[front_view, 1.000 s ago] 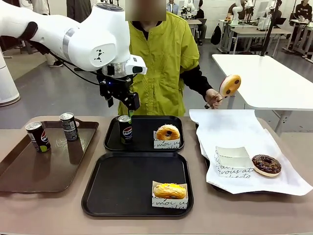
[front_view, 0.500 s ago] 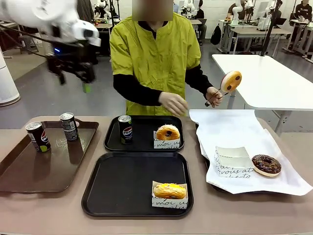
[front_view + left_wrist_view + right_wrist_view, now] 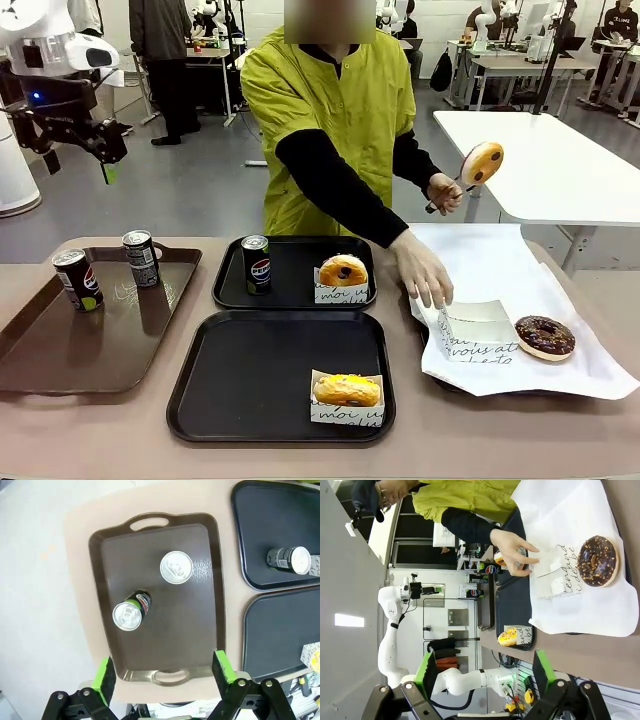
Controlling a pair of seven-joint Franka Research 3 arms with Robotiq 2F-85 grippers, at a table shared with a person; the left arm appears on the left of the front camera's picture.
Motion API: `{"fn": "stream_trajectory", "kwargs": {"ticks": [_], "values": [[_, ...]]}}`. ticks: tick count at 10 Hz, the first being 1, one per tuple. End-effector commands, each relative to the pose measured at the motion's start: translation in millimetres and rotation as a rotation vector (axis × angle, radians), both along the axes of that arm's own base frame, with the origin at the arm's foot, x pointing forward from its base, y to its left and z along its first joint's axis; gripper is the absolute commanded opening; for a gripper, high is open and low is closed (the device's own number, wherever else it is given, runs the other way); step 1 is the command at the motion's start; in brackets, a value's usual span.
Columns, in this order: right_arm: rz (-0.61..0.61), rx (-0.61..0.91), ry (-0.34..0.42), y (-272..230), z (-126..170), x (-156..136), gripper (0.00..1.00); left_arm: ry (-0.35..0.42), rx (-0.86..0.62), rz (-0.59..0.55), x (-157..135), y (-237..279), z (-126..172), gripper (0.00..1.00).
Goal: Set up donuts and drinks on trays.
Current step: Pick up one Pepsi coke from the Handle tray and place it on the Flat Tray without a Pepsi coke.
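One black tray (image 3: pixel 298 256) was found stocked with can (image 3: pixel 256 263) and donut (image 3: pixel 343 270); the nearer tray (image 3: pixel 250 380) was seen without a drink, and the left hand (image 3: pixel 78 162) was held open, empty, at upper left.

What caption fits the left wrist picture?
The left gripper, jaws open, hangs above two cans on a brown tray.

I read "pepsi" on the can (image 3: pixel 256 266) in the far black tray (image 3: pixel 290 298); script "moi u" on its donut sleeve (image 3: pixel 340 294), "vous at" on the paper sleeve (image 3: pixel 478 340) beside the chocolate donut (image 3: pixel 545 337).
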State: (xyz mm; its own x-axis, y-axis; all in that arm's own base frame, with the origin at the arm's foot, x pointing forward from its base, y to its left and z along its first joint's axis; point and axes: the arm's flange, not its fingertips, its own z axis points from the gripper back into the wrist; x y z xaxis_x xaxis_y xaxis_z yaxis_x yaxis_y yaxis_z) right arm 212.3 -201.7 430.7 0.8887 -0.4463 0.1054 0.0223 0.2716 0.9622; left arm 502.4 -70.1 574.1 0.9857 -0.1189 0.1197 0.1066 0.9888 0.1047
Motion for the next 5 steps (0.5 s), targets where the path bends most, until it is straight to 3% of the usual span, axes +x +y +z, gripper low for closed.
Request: {"fn": "stream_trajectory", "kwargs": {"ticks": [1,5], "values": [[0.002,0.003,-0.006,0.0,0.7,-0.3,1.0,-0.002,0.016,-0.007,-4.0,-3.7,8.8,1.0],[0.002,0.003,-0.006,0.0,0.7,-0.3,1.0,-0.002,0.016,-0.007,-4.0,-3.7,8.8,1.0]]}}
